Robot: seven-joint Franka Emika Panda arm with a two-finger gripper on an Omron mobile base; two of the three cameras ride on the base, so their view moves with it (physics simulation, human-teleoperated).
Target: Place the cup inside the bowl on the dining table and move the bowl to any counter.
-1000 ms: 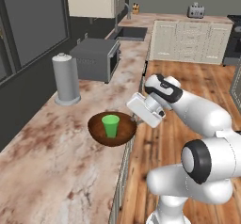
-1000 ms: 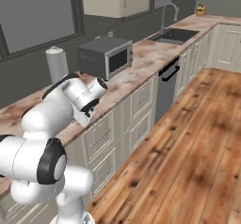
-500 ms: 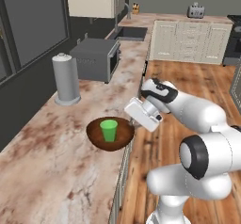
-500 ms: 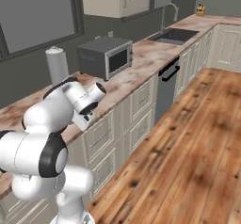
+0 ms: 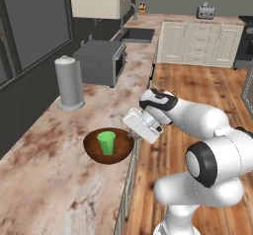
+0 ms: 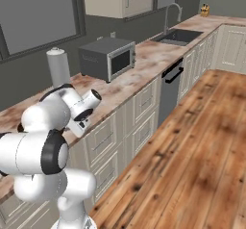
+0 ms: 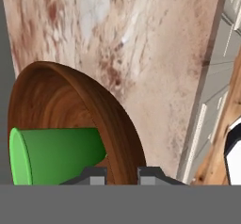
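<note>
The dark reddish-brown bowl [image 5: 99,156] is near the front edge of the marbled counter [image 5: 59,184], and the green cup [image 5: 105,143] stands upright inside it. My gripper [image 5: 133,134] is shut on the bowl's right rim. In the hand view the gripper [image 7: 123,173] straddles the rim of the bowl [image 7: 70,96], one finger [image 7: 96,175] inside next to the cup [image 7: 56,155], the other outside. I cannot tell whether the bowl rests on the counter [image 7: 155,77] or hangs just above it. The dining table is out of view.
A grey cylinder [image 5: 69,83] and a grey microwave [image 5: 101,61] stand farther back on the counter, with the sink [image 5: 138,34] beyond them. The counter's edge runs just right of the bowl, above pale cabinet fronts [image 6: 125,127] and a wooden floor [image 6: 192,165].
The gripper and the bowl with the cup have moved down and nearer along the counter, away from its front edge. The grip has stayed shut on the rim.
</note>
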